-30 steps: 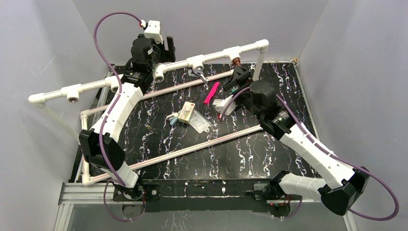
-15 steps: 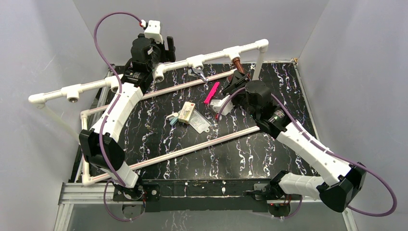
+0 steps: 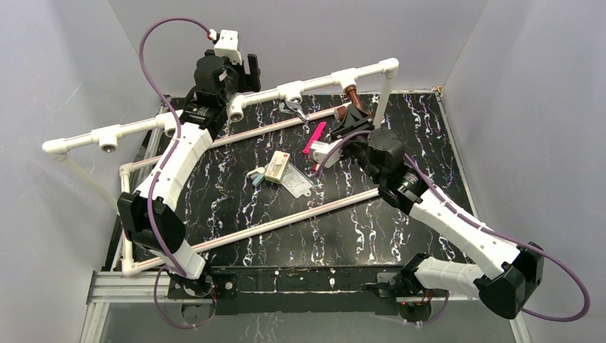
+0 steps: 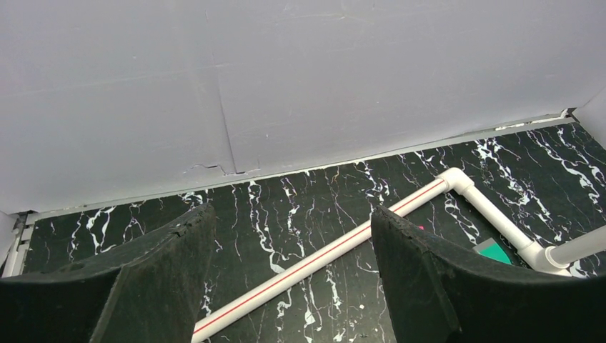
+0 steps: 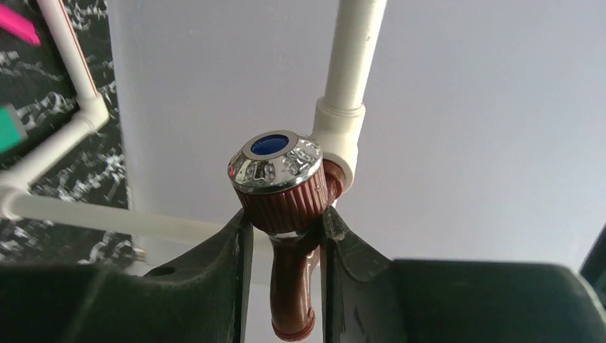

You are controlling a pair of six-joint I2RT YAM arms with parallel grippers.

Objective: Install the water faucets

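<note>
The reddish-brown water faucet sits in a white tee socket on the raised pipe, its chrome-capped knob facing the right wrist camera and its spout hanging down. My right gripper is shut on the ribbed knob, one finger pressing each side. In the top view the same faucet is at the back right with the right gripper on it. The silver water faucet hangs from another tee socket on the raised pipe. My left gripper is held high at the back left, open and holding nothing.
A white pipe frame crosses the black marbled table. The raised pipe run carries further tee sockets. A pink strip, a small box and a clear bag lie mid-table. Grey walls enclose the scene.
My right gripper stayed at the brown faucet at the tee and its jaws closed from wide open onto the knob. The left arm stayed still.
</note>
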